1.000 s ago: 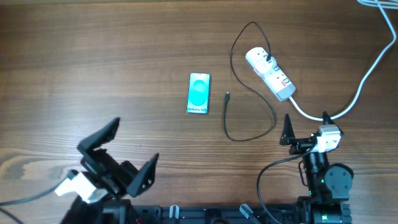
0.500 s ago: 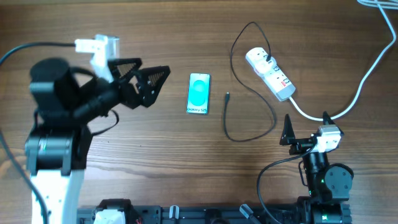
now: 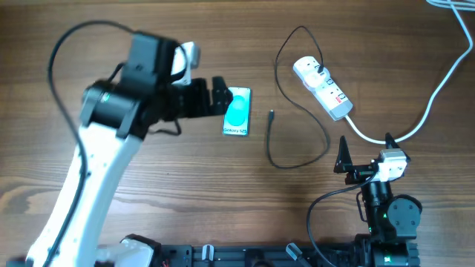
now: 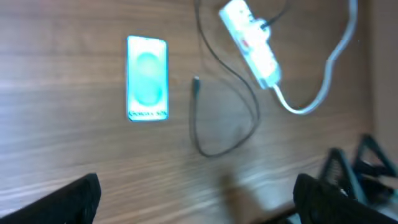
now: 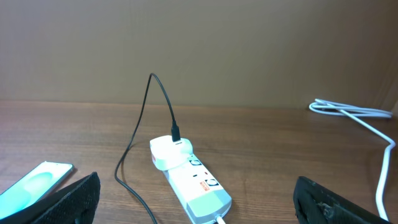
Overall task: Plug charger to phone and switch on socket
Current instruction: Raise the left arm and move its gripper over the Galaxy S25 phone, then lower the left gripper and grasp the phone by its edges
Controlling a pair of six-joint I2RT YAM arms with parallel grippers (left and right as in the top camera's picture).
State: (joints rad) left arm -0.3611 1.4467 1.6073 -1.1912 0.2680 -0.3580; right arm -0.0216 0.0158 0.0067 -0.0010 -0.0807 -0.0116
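The phone [image 3: 237, 111] lies flat mid-table, cyan screen up, and also shows in the left wrist view [image 4: 147, 78]. The charger [image 3: 297, 148] is a thin black cable looping from the socket [image 3: 323, 89], with its plug tip [image 3: 271, 116] lying free on the wood just right of the phone. My left gripper [image 3: 211, 99] hovers above the phone's left edge, open and holding nothing. My right gripper [image 3: 365, 148] stays near the front right, open, and faces the socket [image 5: 189, 180] from a distance.
A thick white cord [image 3: 438, 89] runs from the socket's near end to the back right corner. The charger's white adaptor [image 5: 169, 151] sits plugged into the socket's far end. Bare wood surrounds the phone.
My left arm has swung down from the front left corner and across to the phone's left side. The right arm, phone, cable and socket have not moved.
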